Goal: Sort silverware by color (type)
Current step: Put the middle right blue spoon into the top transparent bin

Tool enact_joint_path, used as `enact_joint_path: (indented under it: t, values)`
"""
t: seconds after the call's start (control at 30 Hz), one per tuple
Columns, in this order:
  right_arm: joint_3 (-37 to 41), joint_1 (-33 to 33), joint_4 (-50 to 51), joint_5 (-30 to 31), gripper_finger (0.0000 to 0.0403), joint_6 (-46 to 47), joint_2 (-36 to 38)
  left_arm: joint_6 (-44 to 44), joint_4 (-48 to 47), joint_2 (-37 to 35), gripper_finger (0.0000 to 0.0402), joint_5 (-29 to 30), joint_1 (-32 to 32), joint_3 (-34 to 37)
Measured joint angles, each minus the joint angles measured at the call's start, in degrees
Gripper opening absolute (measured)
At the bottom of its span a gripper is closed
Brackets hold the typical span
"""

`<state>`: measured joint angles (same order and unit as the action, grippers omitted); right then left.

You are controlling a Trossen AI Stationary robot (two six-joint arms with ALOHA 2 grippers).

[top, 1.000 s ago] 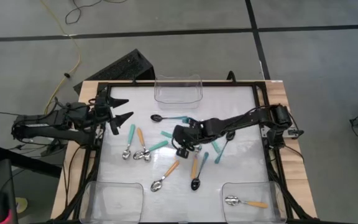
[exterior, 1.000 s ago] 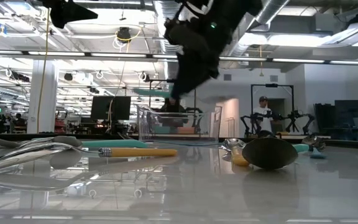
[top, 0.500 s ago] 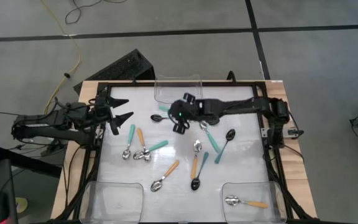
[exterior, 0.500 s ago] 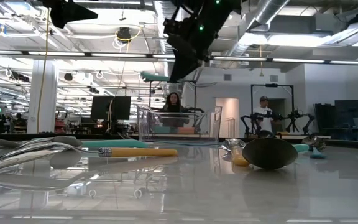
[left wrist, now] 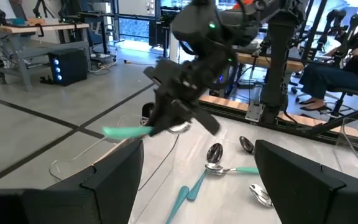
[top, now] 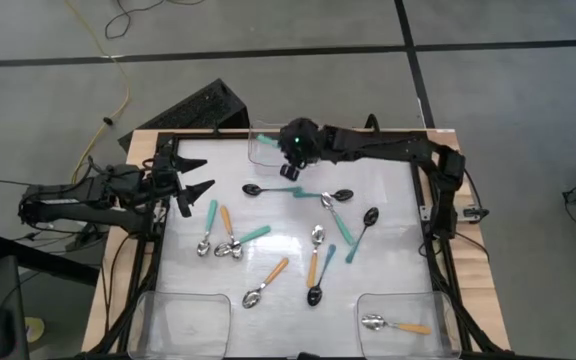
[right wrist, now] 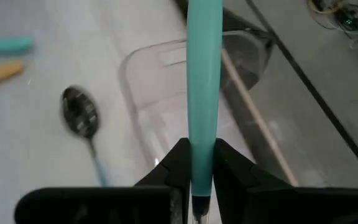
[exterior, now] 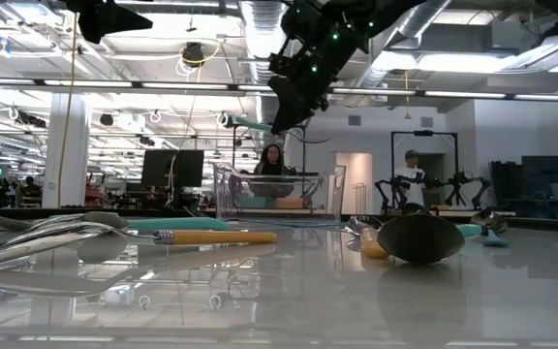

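A teal-handled spoon (right wrist: 204,81) is pinched between the closed fingers of the right gripper (top: 293,150), above the clear bin (top: 313,135) at top centre of the high view, while the left gripper (top: 196,190) waits spread wide at left.

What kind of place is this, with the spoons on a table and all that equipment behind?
Probably a robotics lab or workshop. Beyond the table is a big open hall with exposed ceiling ducts, a person beside another robot rig, and workbenches on a concrete floor.
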<state>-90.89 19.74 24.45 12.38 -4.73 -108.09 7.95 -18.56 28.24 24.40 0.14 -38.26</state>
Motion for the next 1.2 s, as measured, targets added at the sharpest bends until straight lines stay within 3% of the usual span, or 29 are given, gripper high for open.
enact_joint_path:
  t: [0.27, 0.43, 1.2]
  values:
    - [0.0, 3.4, -6.9, -0.7, 0.0068, 0.5, -1.4, -0.8, 0.0, 0.0, 0.0293, 0.0, 0.0, 0.0]
    - [-0.3, 4.8, -12.1, -6.8, 0.0068, -1.0, -4.2, -0.9, 0.0, 0.0, 0.0293, 0.0, 0.0, 0.0]
    - [-0.1, 8.4, -6.4, -11.2, 0.0068, 0.4, -9.5, -1.9, 0.0, 0.0, 0.0293, 0.0, 0.0, 0.0]
